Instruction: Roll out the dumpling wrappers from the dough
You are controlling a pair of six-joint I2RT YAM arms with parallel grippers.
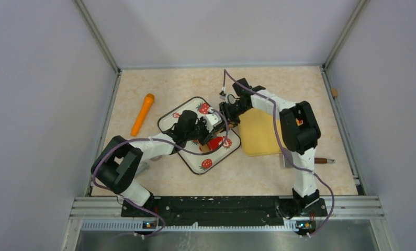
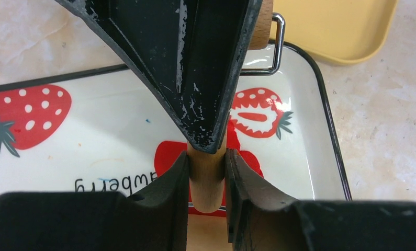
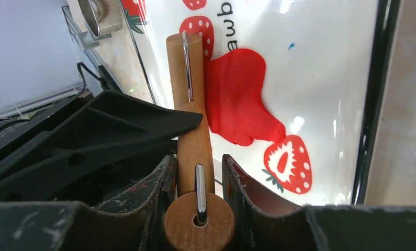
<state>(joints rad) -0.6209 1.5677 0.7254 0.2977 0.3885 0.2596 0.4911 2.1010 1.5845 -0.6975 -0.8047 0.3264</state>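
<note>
Both claws pinch one wooden rolling pin (image 3: 191, 133): the right gripper (image 3: 198, 159) clamps it near one end and the left gripper (image 2: 206, 157) near the other, jaws pressed on the wood. The pin's long axis runs straight ahead of each claw, toward the other. The dough (image 3: 237, 94) — a flattened red blob on the strawberry tray (image 3: 370, 104) — lies ahead of the right claw, to the pin's right, and just beneath the left claw's tips, so the stroke likely has to run crosswise.

I see red dough (image 3: 242, 94) on a white tray (image 2: 116, 136) with a black rim and red strawberry prints. The roller (image 3: 192, 141) is tan wood, the board (image 1: 258, 133) pale yellow, the tabletop (image 1: 184, 83) mottled beige.
</note>
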